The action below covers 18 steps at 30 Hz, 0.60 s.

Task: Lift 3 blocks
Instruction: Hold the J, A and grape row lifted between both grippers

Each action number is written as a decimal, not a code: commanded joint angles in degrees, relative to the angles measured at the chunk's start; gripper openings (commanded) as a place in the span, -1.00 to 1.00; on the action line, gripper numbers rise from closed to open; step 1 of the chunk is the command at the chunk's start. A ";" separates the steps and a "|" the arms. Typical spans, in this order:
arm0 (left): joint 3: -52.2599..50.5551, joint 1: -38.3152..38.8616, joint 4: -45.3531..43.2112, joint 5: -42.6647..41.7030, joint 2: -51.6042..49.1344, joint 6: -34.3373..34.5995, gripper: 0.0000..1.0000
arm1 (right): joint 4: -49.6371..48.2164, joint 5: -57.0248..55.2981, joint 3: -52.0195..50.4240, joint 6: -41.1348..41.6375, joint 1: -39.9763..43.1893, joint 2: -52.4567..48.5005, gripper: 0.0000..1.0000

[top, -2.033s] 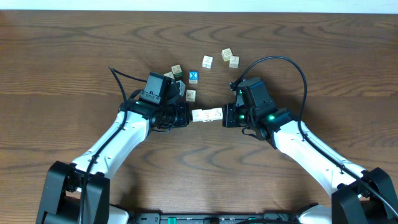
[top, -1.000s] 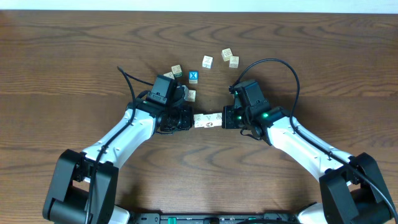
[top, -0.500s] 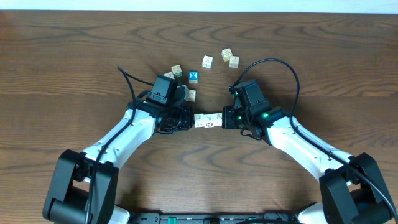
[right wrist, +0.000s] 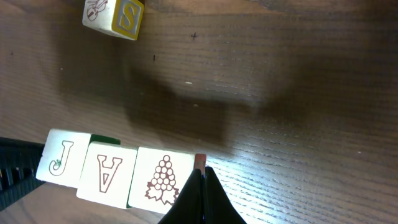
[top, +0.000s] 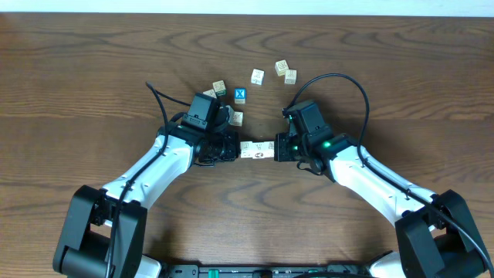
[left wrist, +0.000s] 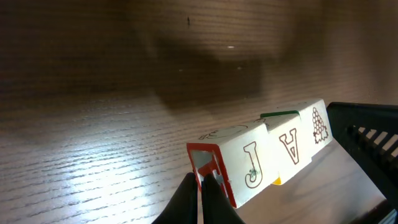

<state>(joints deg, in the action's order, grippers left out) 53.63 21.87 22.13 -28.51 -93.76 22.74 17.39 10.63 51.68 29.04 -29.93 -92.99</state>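
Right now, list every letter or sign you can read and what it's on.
"J": end block of the row.
"A": middle block.
"S": yellow-faced loose block.
"X": blue-faced cube.
Grapes picture, no text: third block.
Other loose blocks: too small.

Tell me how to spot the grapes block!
Find the middle of the brown table, where the two white arms meet. Three cream blocks are squeezed in a row between the left pincer and the right pincer. The grapes block is the end one against the right pincer; its neighbours show the letters A and J.
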 commanded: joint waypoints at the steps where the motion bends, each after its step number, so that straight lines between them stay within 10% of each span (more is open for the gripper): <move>1: 1.73 2.60 -1.62 -7.85 -0.55 0.31 -0.86 | -1.31 11.87 1.07 -0.61 -3.98 -0.98 -0.97; 18: 1.70 2.71 -1.62 -7.78 -0.57 0.28 -0.86 | -2.69 11.91 1.09 -0.37 -3.98 -2.64 -0.97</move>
<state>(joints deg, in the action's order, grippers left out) 53.63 21.93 21.89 -28.73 -93.76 22.72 16.80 10.63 51.66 29.04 -30.22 -96.16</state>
